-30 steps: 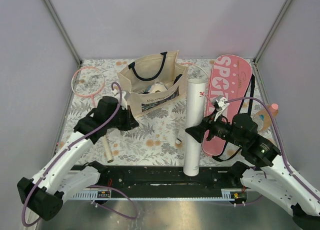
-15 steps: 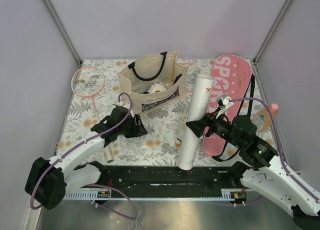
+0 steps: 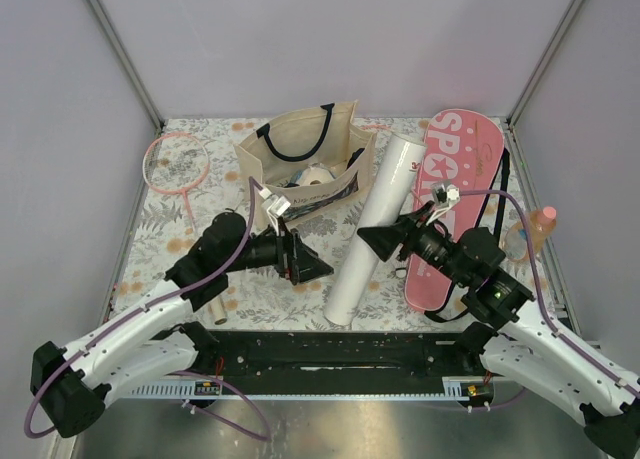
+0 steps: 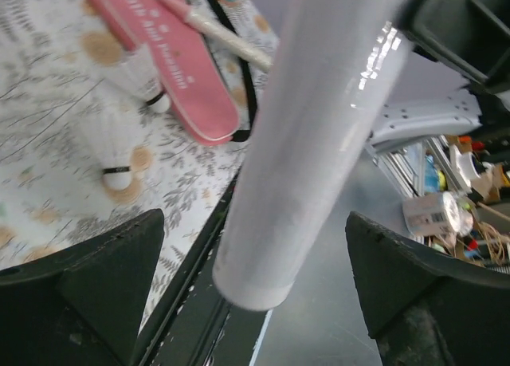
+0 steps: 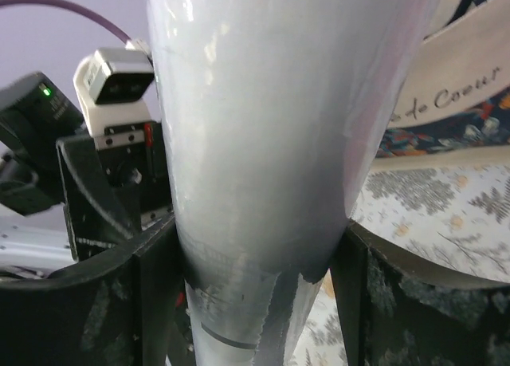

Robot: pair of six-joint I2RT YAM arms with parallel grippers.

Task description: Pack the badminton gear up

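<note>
The long white tube slants over the mat, held off it, and my right gripper is shut on its middle. In the right wrist view both jaws press the tube. My left gripper is open just left of the tube's near end. In the left wrist view that end hangs between the wide-apart fingers, touching neither. The pink "SPORT" cover lies on the right with a racket handle on it. A pink racket lies at the far left. White shuttlecocks lie on the mat.
The beige tote bag stands open at the back centre, with items inside. A small bottle with a pink cap stands at the right edge. The black rail runs along the near edge. Grey walls close three sides.
The left gripper has opened and swung right, from beside the tote bag to the tube's near end. The right gripper has tilted the tube, its near end moving left.
</note>
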